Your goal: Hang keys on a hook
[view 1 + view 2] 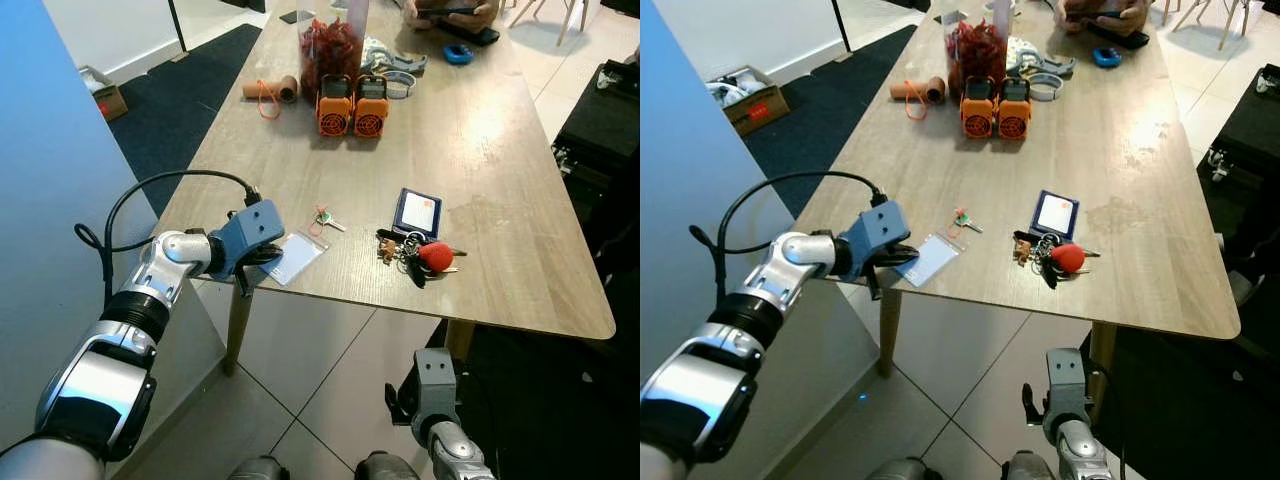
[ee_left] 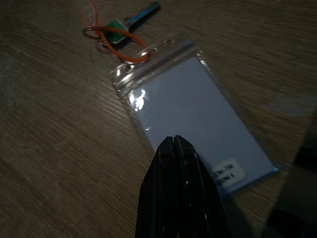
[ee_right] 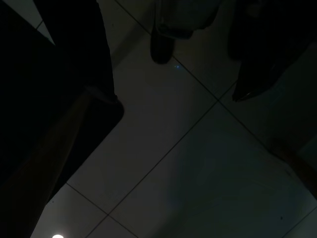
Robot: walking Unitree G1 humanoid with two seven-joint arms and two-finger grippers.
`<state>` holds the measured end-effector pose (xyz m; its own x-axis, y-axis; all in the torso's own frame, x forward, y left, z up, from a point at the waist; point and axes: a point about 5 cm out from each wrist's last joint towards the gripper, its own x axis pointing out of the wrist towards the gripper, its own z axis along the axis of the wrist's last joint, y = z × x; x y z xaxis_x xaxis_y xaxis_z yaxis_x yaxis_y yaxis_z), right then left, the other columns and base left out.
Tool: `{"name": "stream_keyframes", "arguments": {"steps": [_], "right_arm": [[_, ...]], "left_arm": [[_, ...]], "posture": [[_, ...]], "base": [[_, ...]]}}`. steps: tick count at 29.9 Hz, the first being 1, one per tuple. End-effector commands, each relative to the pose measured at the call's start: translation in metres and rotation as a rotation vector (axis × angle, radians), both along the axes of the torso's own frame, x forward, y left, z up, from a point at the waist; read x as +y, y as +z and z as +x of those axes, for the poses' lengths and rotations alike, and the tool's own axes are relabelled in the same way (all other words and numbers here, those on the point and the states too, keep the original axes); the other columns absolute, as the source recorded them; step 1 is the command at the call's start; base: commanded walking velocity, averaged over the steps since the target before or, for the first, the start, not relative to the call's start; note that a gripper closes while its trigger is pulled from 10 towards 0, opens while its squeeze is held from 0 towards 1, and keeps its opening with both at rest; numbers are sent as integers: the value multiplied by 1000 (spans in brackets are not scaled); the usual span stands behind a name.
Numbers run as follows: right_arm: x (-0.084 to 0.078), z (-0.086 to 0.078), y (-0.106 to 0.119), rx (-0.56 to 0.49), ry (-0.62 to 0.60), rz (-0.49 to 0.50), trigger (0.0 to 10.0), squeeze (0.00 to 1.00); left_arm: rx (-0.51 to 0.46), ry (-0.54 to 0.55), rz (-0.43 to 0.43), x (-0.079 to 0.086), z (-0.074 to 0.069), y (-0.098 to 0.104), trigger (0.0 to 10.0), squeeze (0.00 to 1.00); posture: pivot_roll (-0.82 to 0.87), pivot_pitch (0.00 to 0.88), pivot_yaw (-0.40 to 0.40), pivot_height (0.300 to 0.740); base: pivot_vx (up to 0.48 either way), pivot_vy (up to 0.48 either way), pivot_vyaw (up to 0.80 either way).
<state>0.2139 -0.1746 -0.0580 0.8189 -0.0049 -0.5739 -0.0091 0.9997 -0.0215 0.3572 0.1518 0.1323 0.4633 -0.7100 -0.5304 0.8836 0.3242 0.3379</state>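
My left tool [image 2: 174,144], fingers pressed together, rests its tips on the clear badge holder [image 2: 193,119] at the surface's [image 1: 480,150] near left edge, its green key [image 1: 327,219] just beyond.

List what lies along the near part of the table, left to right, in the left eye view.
Left pincer → clear plastic badge holder with white card → green-headed key on orange loop → dark blue card wallet → key bunch with red fob.

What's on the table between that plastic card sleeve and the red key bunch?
A small green key on an orange loop, plus bare wood; seen in the eye views.
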Motion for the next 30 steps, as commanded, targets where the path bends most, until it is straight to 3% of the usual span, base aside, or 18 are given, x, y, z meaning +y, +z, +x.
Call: {"name": "stream_keyframes", "arguments": {"steps": [1,10,22,30], "right_arm": [[1,-7,-4,19,-9,8,10000,0],[2,-7,-4,17,-7,12,10000,0],[4,-6,-4,17,-3,16,10000,0],[3,-4,-3,13,-3,15,10000,0]], "left_arm": [[116,16,97,17,-12,-26,0,0],[243,-89,144,21,-28,-39,0,0],[318,-137,169,25,-38,-46,0,0],[333,-165,70,16,-37,-35,0,0]], "posture": [[79,117,31,740],[78,117,34,740],[80,116,34,740],[81,109,30,740]], "base": [[0,0,0],[0,0,0],[0,0,0],[0,0,0]]}}
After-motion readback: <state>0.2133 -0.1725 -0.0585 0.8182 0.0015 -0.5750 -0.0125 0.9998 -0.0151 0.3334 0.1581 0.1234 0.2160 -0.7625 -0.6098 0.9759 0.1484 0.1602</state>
